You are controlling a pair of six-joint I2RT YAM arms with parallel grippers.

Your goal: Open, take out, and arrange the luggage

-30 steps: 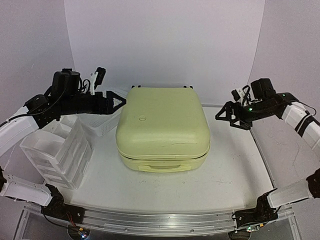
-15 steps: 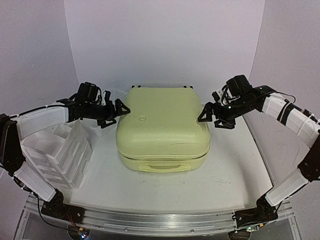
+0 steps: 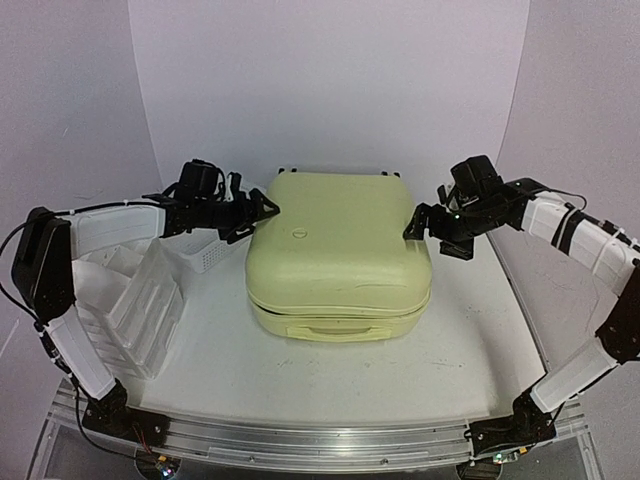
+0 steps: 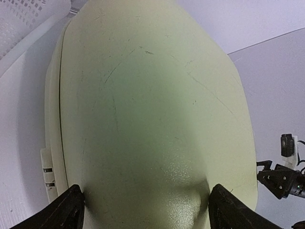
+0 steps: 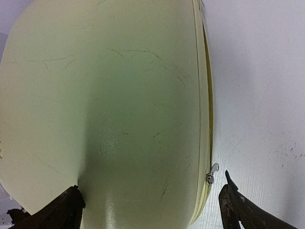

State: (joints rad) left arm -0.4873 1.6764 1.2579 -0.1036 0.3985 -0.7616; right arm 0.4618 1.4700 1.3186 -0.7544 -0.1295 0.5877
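We are finding the luggage (image 3: 338, 255) closed on the table (image 3: 300, 385), left gripper (image 3: 262, 206) at its 10 o'clock, right gripper (image 3: 414, 222) at 2 o'clock, both spread wide (clasping nothing); we are advising freeing the zipper pull (image 5: 210, 177) first.

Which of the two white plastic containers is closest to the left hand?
The mesh basket, right by the left hand at the suitcase's left side. The drawer organizer sits farther off, nearer the arms' bases.

Bright, even light, soft shadow beneath the luggage (image 3: 340, 250); wrist views bulge and blur nearby.
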